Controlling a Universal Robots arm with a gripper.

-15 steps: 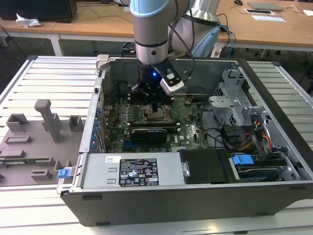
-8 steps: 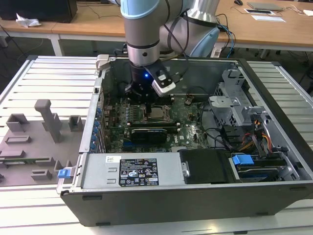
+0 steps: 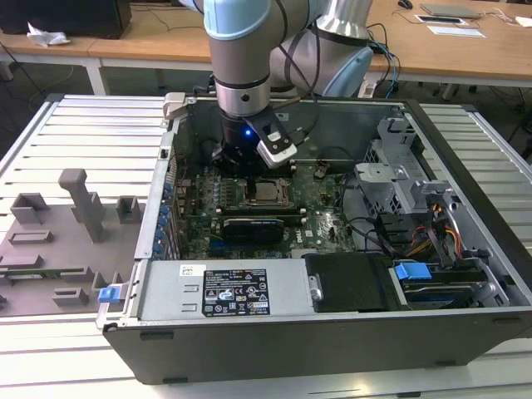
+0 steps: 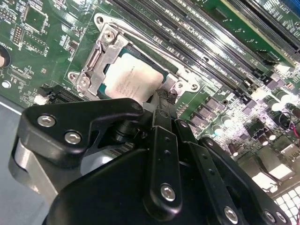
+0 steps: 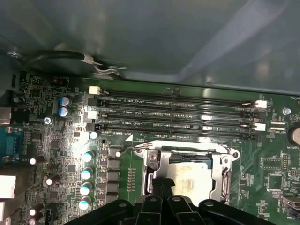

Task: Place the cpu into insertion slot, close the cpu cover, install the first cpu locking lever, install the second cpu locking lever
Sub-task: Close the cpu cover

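One pale, silvery square, the cpu, lies flat in the insertion slot on the green motherboard, with the cpu cover, a thin bright metal frame, down around its edges. My gripper hangs at the chip's rim, its matte black fingers drawn narrow, holding nothing. A bent wire lever runs along the frame beside long black memory slots. In the exterior view the arm reaches down into the open grey metal case.

The arm reaches straight down, its wrist upright, and the black gripper points downward with its 2 fingers drawn together at the tips.
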